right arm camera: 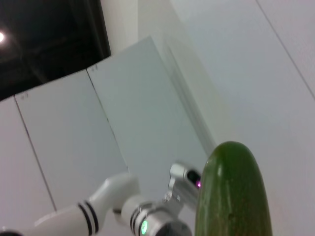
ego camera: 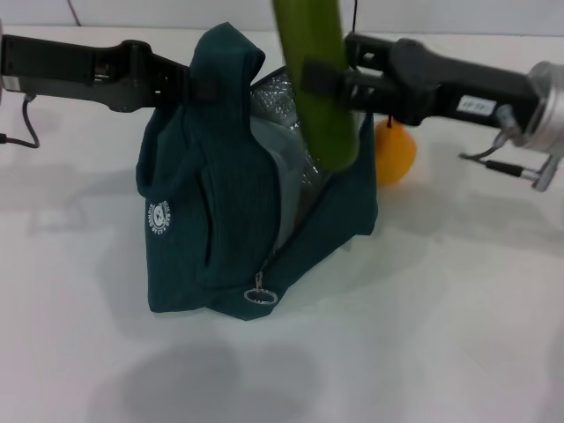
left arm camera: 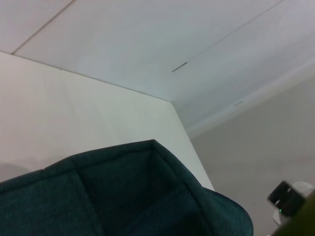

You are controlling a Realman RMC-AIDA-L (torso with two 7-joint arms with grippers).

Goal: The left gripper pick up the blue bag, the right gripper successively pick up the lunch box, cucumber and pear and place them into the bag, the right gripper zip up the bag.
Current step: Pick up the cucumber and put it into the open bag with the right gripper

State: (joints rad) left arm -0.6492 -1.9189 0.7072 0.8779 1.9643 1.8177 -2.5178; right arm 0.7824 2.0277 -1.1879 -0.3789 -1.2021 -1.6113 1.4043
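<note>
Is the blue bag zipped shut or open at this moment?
Open. The blue bag gapes at the top, its silver lining exposed, and its zipper ring pull sits low at the front.

You are looking at a robot test cell in a lab-type room. The indicators: a plain white table (ego camera: pixel 458 335) used as the work surface, bare white wall panels (right arm camera: pixel 74 147), a panelled ceiling (left arm camera: pixel 162 44), and a white robot arm (right arm camera: pixel 108 206) with lit status lights.

A white table (ego camera: pixel 458 300) carries the blue bag (ego camera: pixel 220 220), with the pear (ego camera: pixel 394 152) just to the right of it
</note>
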